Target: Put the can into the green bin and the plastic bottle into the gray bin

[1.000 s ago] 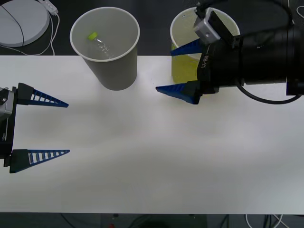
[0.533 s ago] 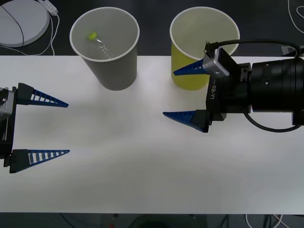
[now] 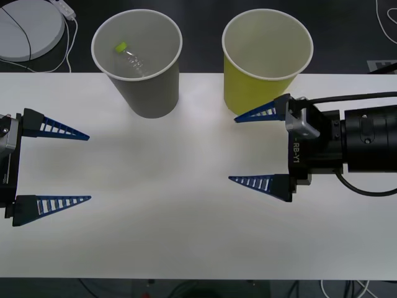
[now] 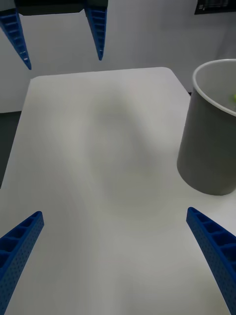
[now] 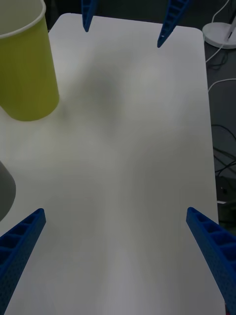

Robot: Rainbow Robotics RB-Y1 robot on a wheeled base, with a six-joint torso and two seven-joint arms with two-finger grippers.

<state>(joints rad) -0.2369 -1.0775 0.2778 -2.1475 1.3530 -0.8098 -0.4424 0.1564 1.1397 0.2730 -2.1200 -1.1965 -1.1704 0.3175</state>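
While the white table (image 3: 186, 236) lies bare across its middle, two tapered bins are seen standing at its far edge. The gray bin (image 3: 146, 87) is placed at the far left, and the green bin (image 3: 254, 93) stands beside it to the right, the two set apart with a gap of table between them. The plastic bottle (image 3: 131, 59) is found inside the gray bin, lying tilted against the pale inner wall with its lime-green cap pointed toward the far left. The inside of the green bin is viewed from above as pale; what rests at its bottom cannot be made out with certainty.

The right gripper (image 3: 251, 149) is held over the right half of the table, just near of the green bin, its blue ribbed fingers spread wide apart and pointed toward the left, with nothing between them. Its far finger is seen close to the bin's base, though whether contact is made cannot be told. The left gripper (image 3: 87, 167) is positioned at the left edge of the table, well apart from both bins, its fingers likewise parted wide and pointed toward the right, empty.

From the right wrist, the gray bin (image 4: 209, 133) is shown upright on the table, with the left gripper (image 4: 61, 37) facing from the opposite end.
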